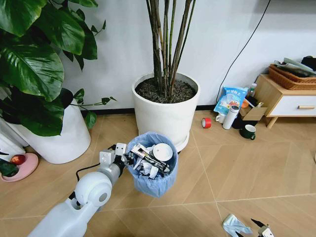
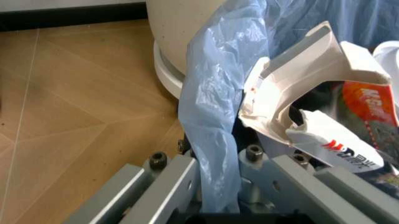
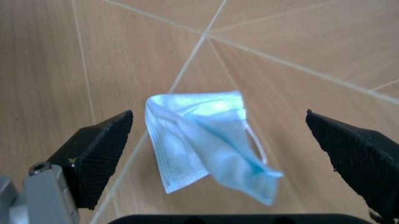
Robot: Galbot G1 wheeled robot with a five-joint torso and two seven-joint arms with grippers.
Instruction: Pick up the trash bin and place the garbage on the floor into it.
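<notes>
With the left gripper (image 2: 218, 186) clamping the trash bin (image 1: 150, 170) rim, centre your spread right gripper (image 3: 218, 140) over the face mask (image 3: 209, 142) before closing.

ahead of me stands a big white round planter (image 1: 167, 114) filled with dark soil, thin bare stems rising from it. to my left a second white pot (image 1: 63, 133) holds a broad-leaved green plant (image 1: 34, 64), with a pink saucer (image 1: 19, 168) beside it. near the wall lie a red tape roll (image 1: 206, 122), a white cylindrical bottle (image 1: 230, 117), a blue-white bag (image 1: 230, 100) and a dark green mug (image 1: 248, 132). a light wooden cabinet (image 1: 286, 101) carries a wicker basket (image 1: 292, 78).
</notes>
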